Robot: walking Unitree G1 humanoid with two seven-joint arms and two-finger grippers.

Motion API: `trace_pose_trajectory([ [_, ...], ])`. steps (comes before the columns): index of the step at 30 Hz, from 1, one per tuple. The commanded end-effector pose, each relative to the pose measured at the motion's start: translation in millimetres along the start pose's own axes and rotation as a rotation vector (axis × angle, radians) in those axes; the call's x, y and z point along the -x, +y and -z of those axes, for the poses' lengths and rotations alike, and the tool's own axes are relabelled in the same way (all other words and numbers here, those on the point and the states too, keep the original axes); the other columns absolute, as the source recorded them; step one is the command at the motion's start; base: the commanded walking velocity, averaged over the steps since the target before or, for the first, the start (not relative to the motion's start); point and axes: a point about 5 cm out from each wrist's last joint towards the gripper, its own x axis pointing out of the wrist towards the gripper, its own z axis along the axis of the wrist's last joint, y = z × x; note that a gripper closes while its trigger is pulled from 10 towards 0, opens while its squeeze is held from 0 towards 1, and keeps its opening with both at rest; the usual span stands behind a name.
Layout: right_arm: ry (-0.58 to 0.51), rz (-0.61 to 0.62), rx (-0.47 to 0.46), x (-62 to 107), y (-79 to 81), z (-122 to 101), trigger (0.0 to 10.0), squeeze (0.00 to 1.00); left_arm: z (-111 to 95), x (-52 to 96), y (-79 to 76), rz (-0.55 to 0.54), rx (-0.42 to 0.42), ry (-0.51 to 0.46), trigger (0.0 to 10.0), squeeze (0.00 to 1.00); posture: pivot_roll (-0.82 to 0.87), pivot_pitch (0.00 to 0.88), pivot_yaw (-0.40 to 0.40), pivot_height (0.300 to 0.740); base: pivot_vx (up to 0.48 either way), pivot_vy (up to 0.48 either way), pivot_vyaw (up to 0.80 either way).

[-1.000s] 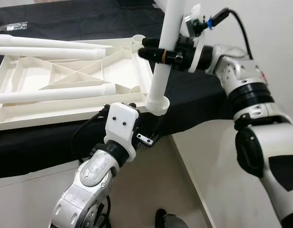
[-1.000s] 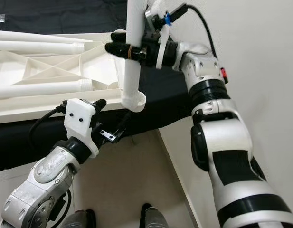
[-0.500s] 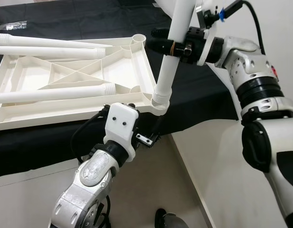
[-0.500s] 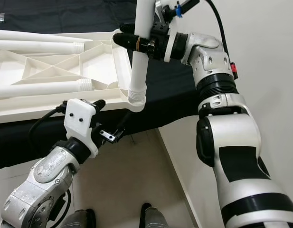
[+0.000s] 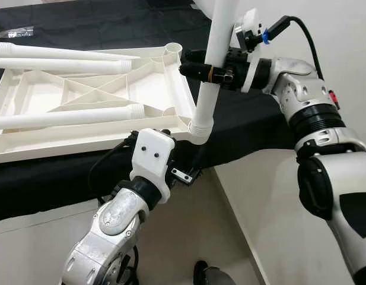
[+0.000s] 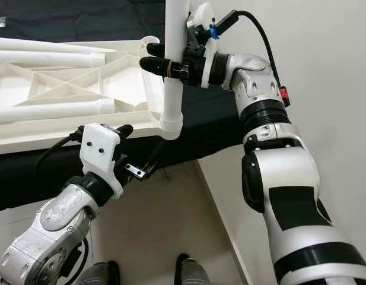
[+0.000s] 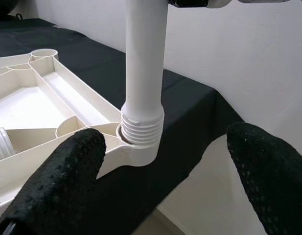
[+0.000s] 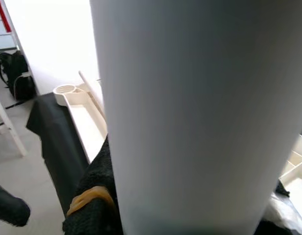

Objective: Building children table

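Right pincer [image 5: 201, 70] pinches the leg [image 5: 210, 62], threaded end in the top's [image 5: 82, 113] corner socket [image 7: 136, 152]. Left pincer [image 7: 165, 171] spread below the corner. Tilt risks cross-threading; top could slide.

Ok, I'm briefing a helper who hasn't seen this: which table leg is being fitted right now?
Find the upturned white tabletop on the black cloth. At its near right corner socket, one white leg stands upright in the right hand. The other three legs lie flat on the tabletop.
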Motion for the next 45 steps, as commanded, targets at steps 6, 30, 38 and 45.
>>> trace_pose_trajectory([
  [6,0.058,0.017,-0.02,-1.0,2.6,19.2,10.0,0.0,-0.7,2.3,-1.4,-0.004,0.002,0.007,10.0,0.0,0.1,0.278,-0.08,0.74,0.0,0.0,0.0],
  [30,0.178,0.436,-0.172,5.4,-8.7,62.5,10.0,0.0,-3.9,0.6,7.6,-0.04,-0.018,-0.007,10.0,0.0,0.09,0.282,-0.079,0.74,0.0,0.0,0.0],
  [38,0.134,0.536,-0.167,11.6,-14.9,59.0,10.0,0.0,-5.0,0.1,10.5,-0.045,-0.026,-0.009,10.0,0.0,0.09,0.287,-0.078,0.74,0.0,0.0,0.0],
  [45,0.157,0.608,-0.154,12.2,-16.5,62.0,10.0,0.0,-5.6,-0.3,12.2,-0.052,-0.031,-0.012,10.0,0.0,0.09,0.286,-0.078,0.74,0.0,0.0,0.0],
])
